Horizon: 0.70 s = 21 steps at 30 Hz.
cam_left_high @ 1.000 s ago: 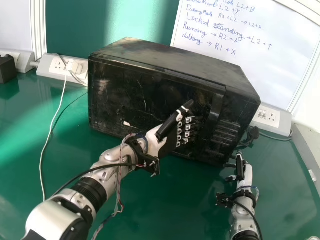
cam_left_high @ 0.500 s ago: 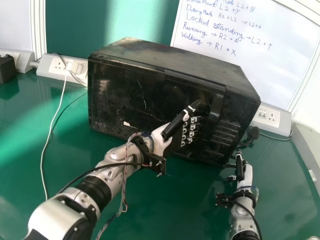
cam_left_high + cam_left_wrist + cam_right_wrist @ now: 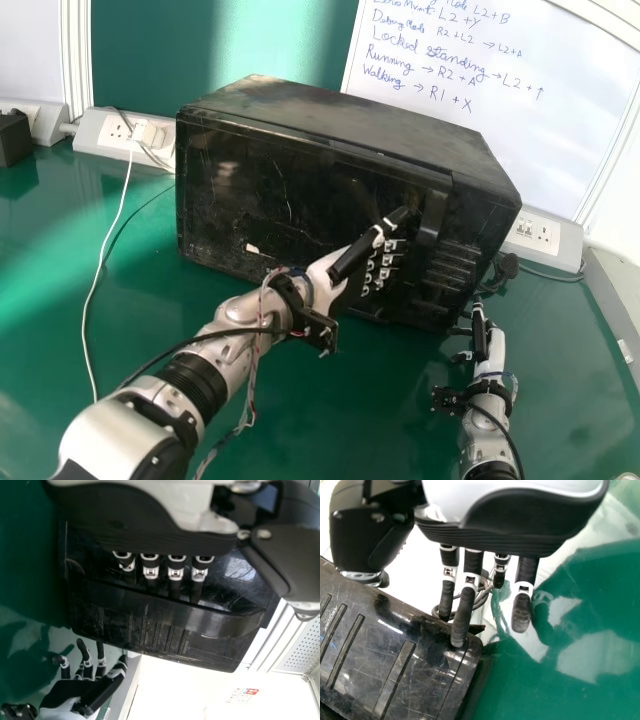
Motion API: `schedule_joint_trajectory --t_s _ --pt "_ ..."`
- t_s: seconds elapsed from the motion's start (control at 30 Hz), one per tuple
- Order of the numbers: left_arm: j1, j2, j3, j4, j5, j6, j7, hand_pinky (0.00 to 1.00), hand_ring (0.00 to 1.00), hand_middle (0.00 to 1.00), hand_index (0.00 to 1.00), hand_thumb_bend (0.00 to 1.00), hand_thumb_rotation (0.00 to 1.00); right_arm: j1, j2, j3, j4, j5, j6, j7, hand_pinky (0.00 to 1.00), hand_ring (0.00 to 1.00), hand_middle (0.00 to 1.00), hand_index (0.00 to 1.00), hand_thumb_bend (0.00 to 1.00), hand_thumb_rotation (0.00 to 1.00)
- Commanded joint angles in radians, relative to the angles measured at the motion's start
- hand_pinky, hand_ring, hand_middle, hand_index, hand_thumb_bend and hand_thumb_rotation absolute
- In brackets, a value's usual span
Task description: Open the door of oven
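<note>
The left hand is held at the door, its fingers slightly apart and aimed at the handle, probably to hook behind it and pull; whether they touch it, I cannot tell. The right hand waits by the oven's near right corner, fingers spread and loose, perhaps to steady it. The oven sits skewed towards the bench's far edge, door closed: glossy black, scratched, dusty on top, with a pale chip low on the door.
</note>
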Motion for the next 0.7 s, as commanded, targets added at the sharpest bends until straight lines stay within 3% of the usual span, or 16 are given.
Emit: schedule_joint_trajectory --t_s 0.0,0.37,0.53,0.67 --pt "-0.025 -0.021 0.002 0.011 0.006 -0.003 -0.009 0.90 0.93 0.94 0.94 1.00 0.99 0.005 0.006 0.006 0.008 -0.006 -0.012 0.012 0.20 0.24 0.39 0.65 0.69 1.00" --pt "-0.041 -0.032 0.000 0.017 0.017 0.004 -0.025 0.87 0.91 0.94 0.95 1.00 0.98 0.003 0.013 -0.008 0.008 0.006 -0.003 0.009 0.19 0.24 0.38 0.65 0.77 1.00" --pt "-0.057 -0.023 -0.030 0.022 0.052 0.006 -0.068 0.83 0.85 0.86 0.92 1.00 0.98 0.004 0.015 -0.012 0.008 0.011 -0.009 0.011 0.19 0.24 0.38 0.64 0.75 1.00" --pt "-0.066 -0.024 -0.034 0.022 0.071 0.006 -0.071 0.81 0.83 0.86 0.90 1.00 0.98 0.006 0.015 -0.019 0.007 0.018 -0.011 0.020 0.19 0.24 0.38 0.64 0.73 1.00"
